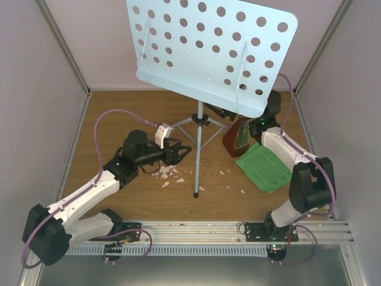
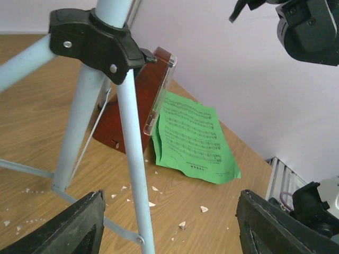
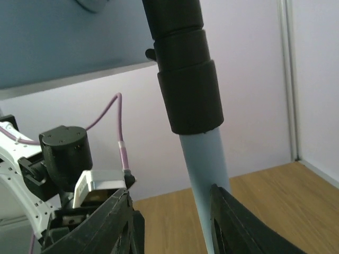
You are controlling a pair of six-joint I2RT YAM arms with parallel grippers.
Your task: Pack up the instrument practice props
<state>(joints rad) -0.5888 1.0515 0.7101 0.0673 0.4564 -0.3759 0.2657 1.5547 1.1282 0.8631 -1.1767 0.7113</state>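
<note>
The pale blue perforated music stand (image 1: 208, 47) stands mid-table on its tripod legs (image 1: 198, 155). My left gripper (image 1: 178, 152) is open beside the front leg; in the left wrist view that leg (image 2: 133, 169) runs between its fingers (image 2: 74, 227), nearer the left one, untouched. My right gripper (image 1: 221, 112) is open under the desk at the pole; in the right wrist view the pole (image 3: 204, 169) stands between the fingers, close against the right finger (image 3: 238, 227). The reddish-brown metronome (image 1: 238, 138) stands right of the tripod beside the green sheet music (image 1: 265, 167).
White crumbs (image 1: 169, 173) lie scattered on the wooden table around the front leg. Walls enclose the table on the left, right and back. A metal rail (image 1: 196, 229) runs along the near edge. The black tripod hub (image 2: 95, 45) sits above my left gripper.
</note>
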